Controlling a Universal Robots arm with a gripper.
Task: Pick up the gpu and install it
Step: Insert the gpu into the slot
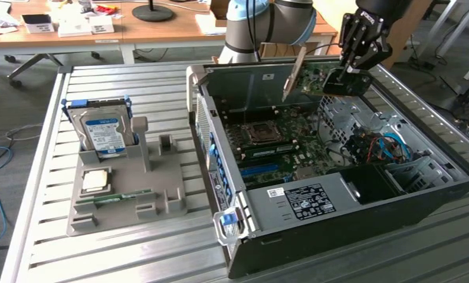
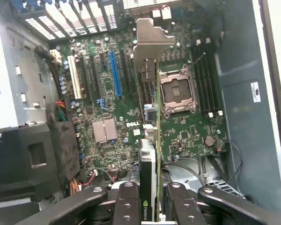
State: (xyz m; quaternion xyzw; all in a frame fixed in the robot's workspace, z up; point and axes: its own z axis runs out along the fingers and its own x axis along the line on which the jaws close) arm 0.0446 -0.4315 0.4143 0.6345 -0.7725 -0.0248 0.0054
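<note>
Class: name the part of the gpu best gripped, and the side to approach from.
Pinch the gpu across its flat faces at the end opposite the silver bracket, from above its top edge; the end effector grips it so, leaving the lower edge free.

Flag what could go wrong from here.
The claw grips the green circuit-board card with silver bracket edge-on, seemingly off to the side of the long blue motherboard slot; lowering here might hit components. Its edge also hangs near the open silver processor socket, risking contact.

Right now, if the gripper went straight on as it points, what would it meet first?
Likely the motherboard, with the held gpu touching before the gripper itself; depth is unclear.
</note>
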